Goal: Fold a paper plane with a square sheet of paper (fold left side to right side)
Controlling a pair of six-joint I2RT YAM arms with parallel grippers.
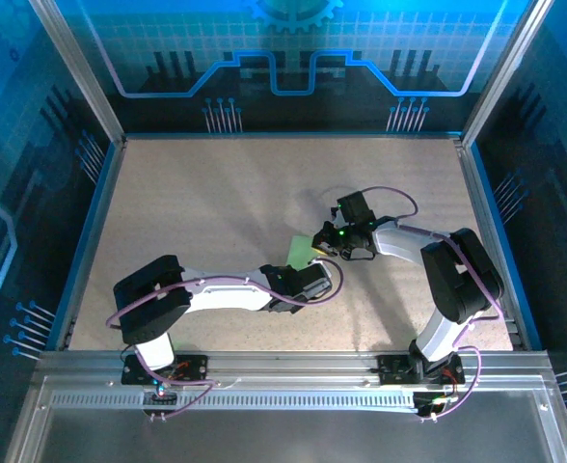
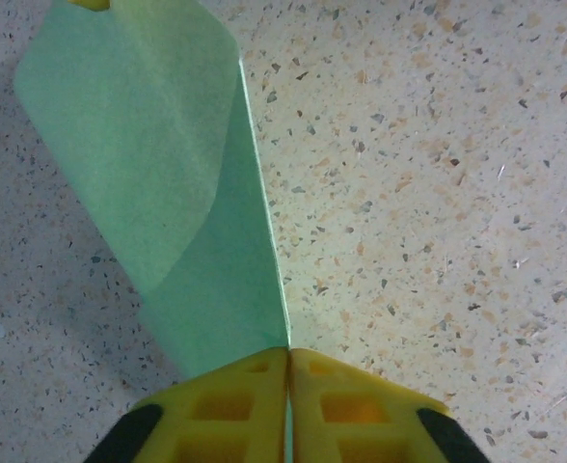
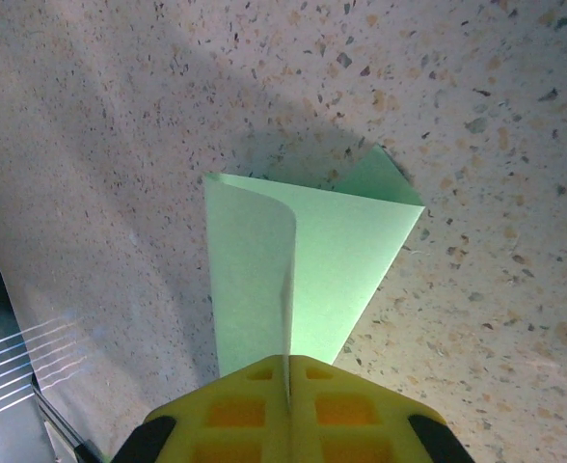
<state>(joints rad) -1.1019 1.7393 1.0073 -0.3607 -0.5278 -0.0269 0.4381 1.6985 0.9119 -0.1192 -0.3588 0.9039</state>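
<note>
My left hand (image 2: 288,357) is clenched on one edge of the thin, pale green square sheet of paper (image 2: 216,289). My right hand (image 3: 286,371) is pinched shut on another, so the sheet hangs curled between them, near the middle of the speckled tabletop (image 1: 216,193). Gripping both edges, I judge, lets me carry the left side across to the right without the paper slipping.
</note>
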